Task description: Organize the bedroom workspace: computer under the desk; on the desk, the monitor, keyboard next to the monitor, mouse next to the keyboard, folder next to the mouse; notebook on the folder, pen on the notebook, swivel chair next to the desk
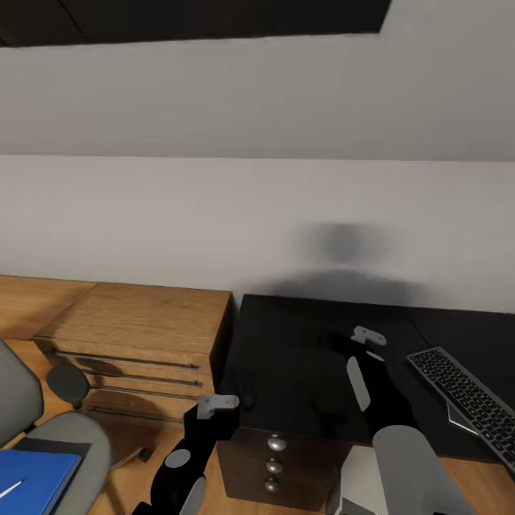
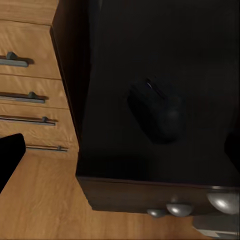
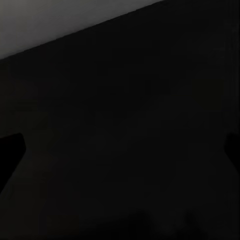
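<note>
A black mouse (image 2: 155,112) lies on the glossy black desk (image 1: 300,357), near the corner above the drawer block. My left gripper (image 2: 120,150) hovers open just over it, its fingers (image 2: 10,155) apart and touching nothing. Farther in, my right gripper (image 3: 120,150) is open over the bare desk top. The dark grey keyboard (image 1: 465,408) lies at the desk's right. At the lower left, the grey swivel chair (image 1: 79,436) carries the blue folder (image 1: 36,479) with a white pen (image 1: 8,490) on it. A dark shadow (image 1: 54,448) lies behind the folder.
A light-wood low drawer cabinet (image 1: 136,336) stands against the desk's left side. The desk's drawer block has round silver knobs (image 1: 275,465). A sloped white wall (image 1: 257,214) rises right behind the desk. Wood floor (image 2: 45,200) lies below.
</note>
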